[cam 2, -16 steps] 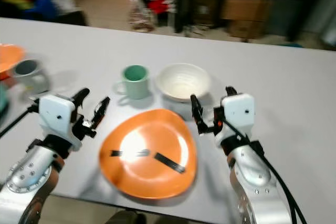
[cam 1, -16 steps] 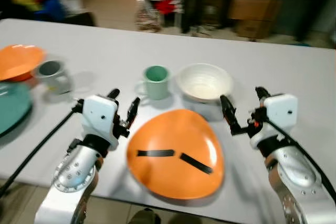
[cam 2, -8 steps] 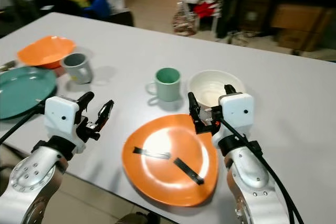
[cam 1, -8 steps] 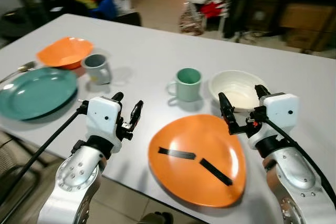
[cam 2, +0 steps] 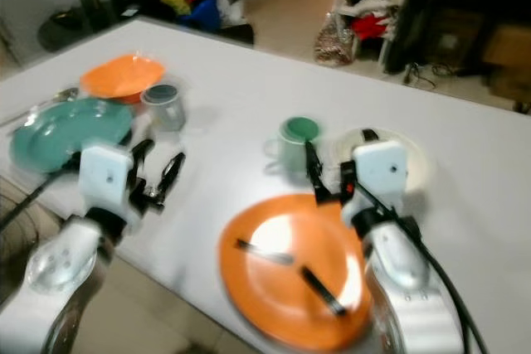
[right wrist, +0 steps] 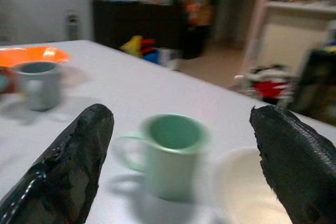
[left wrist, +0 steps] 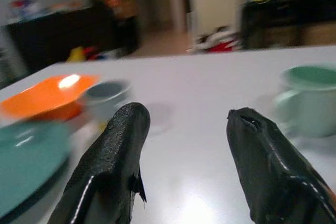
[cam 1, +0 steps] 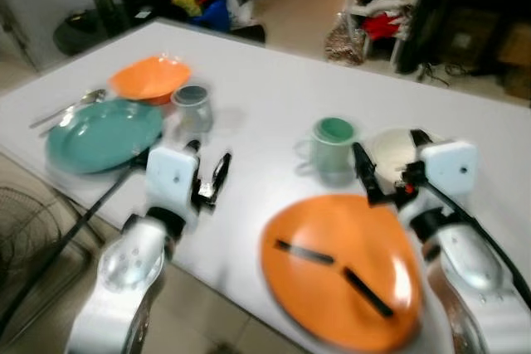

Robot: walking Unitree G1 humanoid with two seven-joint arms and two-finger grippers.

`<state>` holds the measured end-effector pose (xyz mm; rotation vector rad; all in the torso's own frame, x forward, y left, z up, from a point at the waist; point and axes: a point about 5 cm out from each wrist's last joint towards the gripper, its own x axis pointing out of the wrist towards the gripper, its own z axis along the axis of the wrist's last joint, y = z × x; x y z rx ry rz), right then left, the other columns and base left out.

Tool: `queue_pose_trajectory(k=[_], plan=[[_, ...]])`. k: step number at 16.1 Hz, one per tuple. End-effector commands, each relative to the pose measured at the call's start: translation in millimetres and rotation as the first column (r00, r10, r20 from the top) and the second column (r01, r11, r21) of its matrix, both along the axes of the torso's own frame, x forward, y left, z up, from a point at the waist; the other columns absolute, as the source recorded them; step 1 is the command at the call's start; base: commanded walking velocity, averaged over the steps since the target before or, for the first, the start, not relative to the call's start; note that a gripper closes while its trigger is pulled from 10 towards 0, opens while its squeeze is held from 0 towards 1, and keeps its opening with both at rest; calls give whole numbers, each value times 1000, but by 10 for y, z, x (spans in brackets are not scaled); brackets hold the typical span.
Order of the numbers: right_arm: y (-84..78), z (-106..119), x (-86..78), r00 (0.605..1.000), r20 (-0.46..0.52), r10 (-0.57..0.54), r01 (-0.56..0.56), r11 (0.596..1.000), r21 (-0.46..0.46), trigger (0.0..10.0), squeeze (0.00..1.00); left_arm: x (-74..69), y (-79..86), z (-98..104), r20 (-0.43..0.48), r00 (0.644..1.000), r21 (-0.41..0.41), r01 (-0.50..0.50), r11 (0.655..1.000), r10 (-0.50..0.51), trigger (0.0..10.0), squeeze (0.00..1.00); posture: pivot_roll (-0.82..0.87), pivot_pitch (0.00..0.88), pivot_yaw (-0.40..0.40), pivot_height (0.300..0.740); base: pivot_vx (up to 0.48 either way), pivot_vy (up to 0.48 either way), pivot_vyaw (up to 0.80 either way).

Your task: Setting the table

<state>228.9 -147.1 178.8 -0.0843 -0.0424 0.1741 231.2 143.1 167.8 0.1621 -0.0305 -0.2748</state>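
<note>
Both arms are rounded silver metal, each ending in a boxy white wrist housing that carries two long black fingers. The left gripper (cam 1: 207, 173) has a black cable trailing from its housing, and round screw heads dot the silver joint below it. The right gripper (cam 1: 388, 165) shows a small red detail beside its housing (blurred), with a black cable along the forearm.

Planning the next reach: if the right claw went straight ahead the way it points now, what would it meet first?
Most likely nothing on the table: it points level and would pass over the green mug. In the right wrist view the mug sits between the open fingers of the right claw, with the white bowl beside it. Depth is blurred, so the gap to it is unclear.
</note>
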Motion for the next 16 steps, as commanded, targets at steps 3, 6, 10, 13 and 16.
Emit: queue_pose_trajectory(k=[3,6,10,13,16], plan=[[14,-11,-4,1000,-22,-6,7,999,50,10000,1000,-23,41,-4,-15,1000,5,-11,1000,11,10000,0,125,0,32,727,0,0,800],[39,-50,46,998,-56,-15,17,999,41,10000,1000,18,76,25,-4,1000,10,-22,1000,22,10000,0,130,0,32,727,0,206,0],[24,-108,60,994,-102,-47,50,998,25,10000,1000,50,65,47,-1,1000,17,-12,1000,12,10000,0,130,0,36,727,0,341,0],[36,-94,70,996,-90,-20,24,999,47,10000,1000,61,63,40,0,1000,15,-17,1000,17,10000,0,135,0,23,727,0,341,0],[38,-39,145,997,-72,10,-7,999,39,10000,1000,80,32,57,9,999,-5,-32,999,32,10000,0,140,0,-9,727,0,336,0]])
